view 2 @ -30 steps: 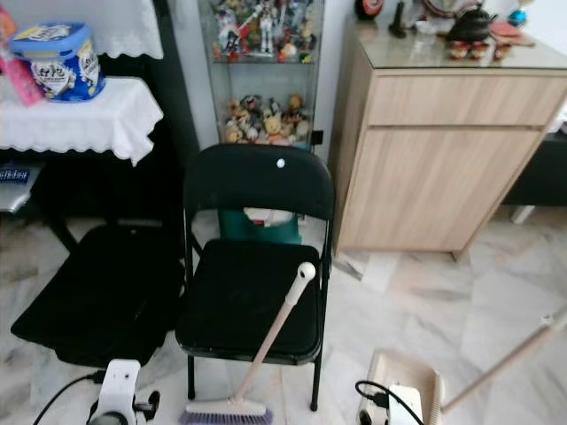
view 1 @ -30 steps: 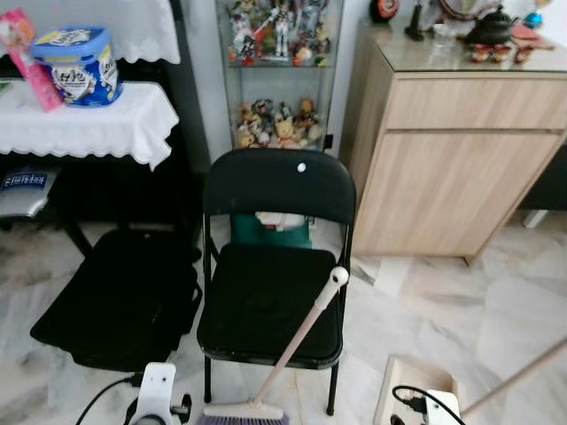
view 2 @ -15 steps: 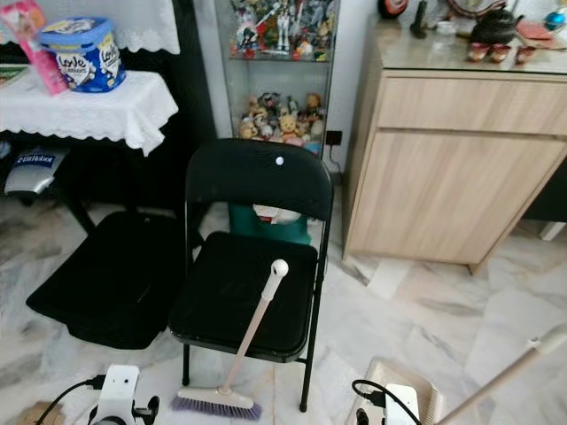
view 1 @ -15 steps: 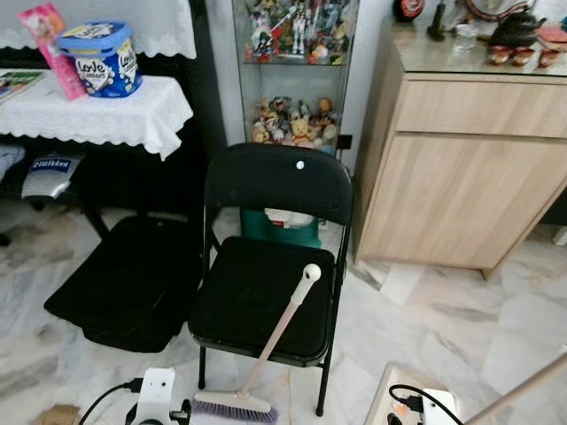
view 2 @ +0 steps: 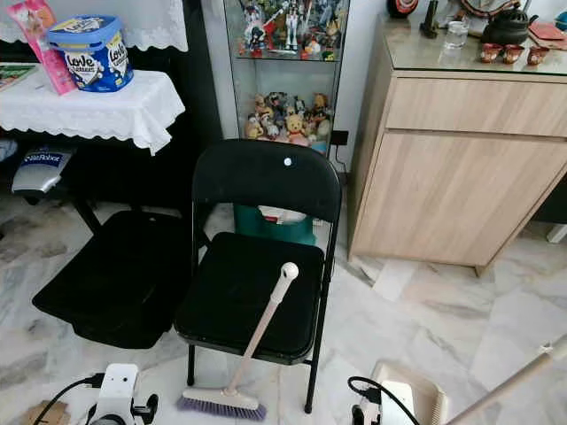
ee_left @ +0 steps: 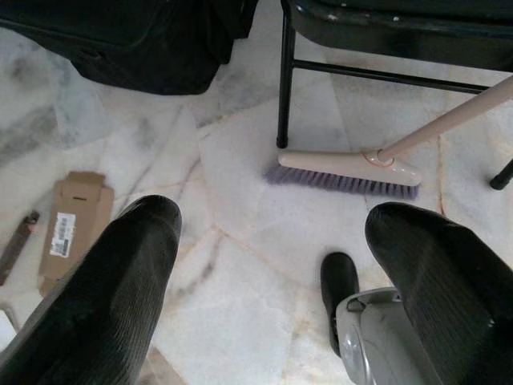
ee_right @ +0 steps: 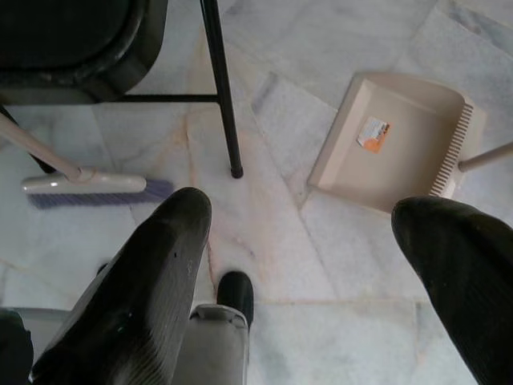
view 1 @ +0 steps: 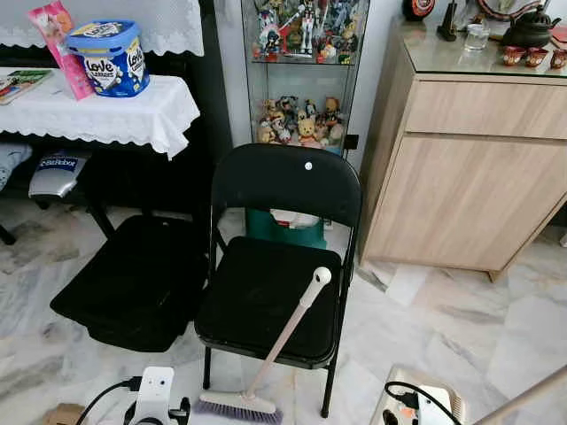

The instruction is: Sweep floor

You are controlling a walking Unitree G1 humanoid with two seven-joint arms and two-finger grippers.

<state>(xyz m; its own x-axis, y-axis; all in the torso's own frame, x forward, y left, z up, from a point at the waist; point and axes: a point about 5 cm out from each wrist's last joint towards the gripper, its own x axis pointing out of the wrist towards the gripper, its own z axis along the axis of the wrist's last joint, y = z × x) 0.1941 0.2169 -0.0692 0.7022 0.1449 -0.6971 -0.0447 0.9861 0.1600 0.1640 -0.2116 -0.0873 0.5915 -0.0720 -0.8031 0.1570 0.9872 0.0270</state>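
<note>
Two grippers low over marble floor [ee_left: 240, 265], both spread wide, holding nothing: left gripper [ee_left: 272, 273], right gripper [ee_right: 321, 265]. Broom [view 1: 266, 367] leans on folding chair [view 1: 275, 292], bristles on floor by chair's front leg. Dustpan [ee_right: 393, 144] lies flat near right gripper, well apart from broom. Cardboard scrap [ee_left: 68, 220] near left gripper.

Right hand [ee_right: 300, 265] fingers spread wide over marble floor [ee_right: 321, 265], beige dustpan [ee_right: 393, 152] lying flat with orange sticker, its handle leading off frame, black chair leg [ee_right: 222, 96] upright between dustpan and purple-bristled broom head [ee_right: 88, 188]
</note>
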